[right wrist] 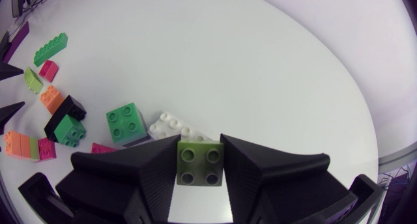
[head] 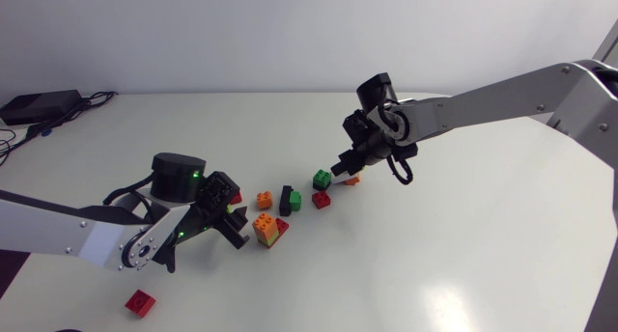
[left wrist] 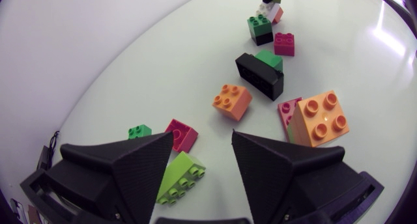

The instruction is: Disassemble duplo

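My right gripper (head: 346, 166) hangs just above the table, shut on a small olive-green duplo brick (right wrist: 202, 167) held between its fingers. A white brick (right wrist: 174, 127) lies under it, with a green brick (right wrist: 126, 123) on a black base beside. My left gripper (head: 232, 226) stands open low over the table. A lime brick (left wrist: 180, 178) lies on the table below the gap, close to one finger (left wrist: 130, 168). Ahead of it are a magenta brick (left wrist: 181, 135), a small orange brick (left wrist: 232, 101), a black-and-green piece (left wrist: 259, 75) and a large orange brick (left wrist: 319, 118) joined to a pink one.
Loose bricks run in a line between the two grippers: orange (head: 264, 200), black (head: 287, 199), red (head: 322, 200), green on black (head: 322, 179). A lone red brick (head: 141, 302) lies near the front left. A long green brick (right wrist: 50, 48) lies farther off.
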You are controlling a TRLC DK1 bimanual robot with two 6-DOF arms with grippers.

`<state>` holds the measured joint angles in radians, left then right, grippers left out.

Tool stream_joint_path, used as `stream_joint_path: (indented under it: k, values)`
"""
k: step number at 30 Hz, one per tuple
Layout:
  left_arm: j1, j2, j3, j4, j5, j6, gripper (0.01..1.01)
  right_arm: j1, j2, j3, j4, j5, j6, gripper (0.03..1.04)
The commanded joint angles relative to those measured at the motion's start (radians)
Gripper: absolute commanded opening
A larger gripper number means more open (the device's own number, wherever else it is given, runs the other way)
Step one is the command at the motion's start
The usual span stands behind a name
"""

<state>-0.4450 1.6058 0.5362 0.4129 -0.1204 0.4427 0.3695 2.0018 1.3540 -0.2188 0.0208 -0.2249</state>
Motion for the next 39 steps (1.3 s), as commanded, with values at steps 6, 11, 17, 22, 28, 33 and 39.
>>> stream_joint_path:
  k: [6,11,17,22,28,33,39]
  values:
    - [0.002,0.014,0.022,0.012,-0.010,-0.019,0.766,-0.046,-0.009,0.010,-0.014,0.013,0.035,0.39]
    - [0.000,0.011,0.021,0.012,-0.010,-0.019,0.803,-0.095,-0.001,0.020,-0.014,0.016,0.036,0.39]
    - [-0.001,0.005,0.018,0.012,-0.012,-0.019,0.831,-0.147,0.069,0.069,-0.033,0.018,0.027,0.42]
    - [-0.001,-0.003,0.015,0.012,-0.012,-0.018,0.831,-0.164,0.146,0.131,-0.094,0.018,0.022,0.44]
    - [-0.004,-0.006,0.010,0.012,-0.010,-0.018,0.848,-0.159,0.183,0.152,-0.114,0.018,0.015,0.77]
    - [-0.004,-0.014,0.007,0.012,-0.012,-0.018,0.857,-0.156,0.166,0.148,-0.119,0.011,0.016,0.99]
    - [-0.003,-0.024,0.004,0.012,-0.012,-0.018,0.861,-0.116,-0.009,-0.015,0.076,-0.108,-0.008,0.99]
